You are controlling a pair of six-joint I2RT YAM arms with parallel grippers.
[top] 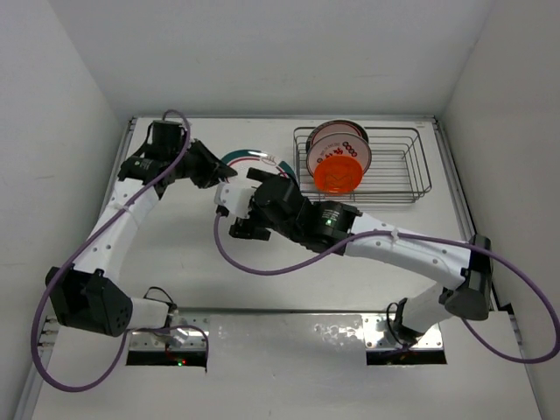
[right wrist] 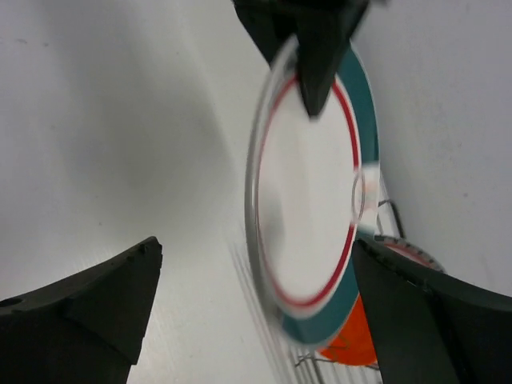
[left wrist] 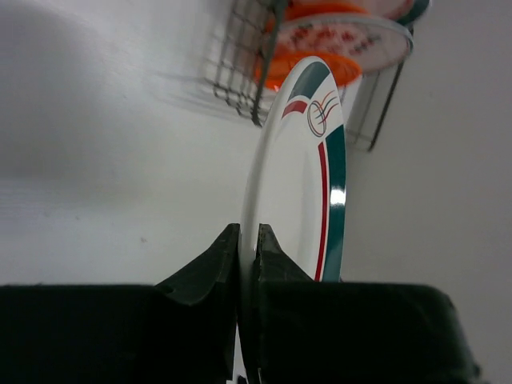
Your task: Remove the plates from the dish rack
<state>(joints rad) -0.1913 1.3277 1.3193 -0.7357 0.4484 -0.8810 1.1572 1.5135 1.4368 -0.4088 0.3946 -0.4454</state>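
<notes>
Left gripper [top: 219, 172] is closed down tight on the rim of a teal-rimmed plate [top: 251, 161]. In the left wrist view its two fingers [left wrist: 210, 268] pinch the plate edge with only the plate's thickness between them. The teal-rimmed plate [left wrist: 308, 188] stands on edge, white face with a thin red line inside the teal band and a small logo near the top. It is out of the dish rack [top: 398, 166], just to the rack's left, over the table [top: 289, 289]. Cannot tell whether its lower edge touches the table.

Right gripper [top: 248, 206] is wide open and holds nothing. In the right wrist view its fingers [right wrist: 96, 308] sit far apart at the bottom corners, with the teal-rimmed plate [right wrist: 308, 216] ahead of them and between them, not touching either. The left gripper [right wrist: 314, 56] shows at the top of that view, clamped on the plate's upper rim.

Three more plates are in the dish rack's left end, all upright: an orange plate [top: 338, 171] in front, a white plate [top: 339, 137] with red markings behind it and a dark-rimmed plate behind that. The first two show in the left wrist view too, orange plate [left wrist: 308, 68] and white plate [left wrist: 352, 38], inside the wire dish rack [left wrist: 236, 76]. The right half of the rack shows only wire.
</notes>
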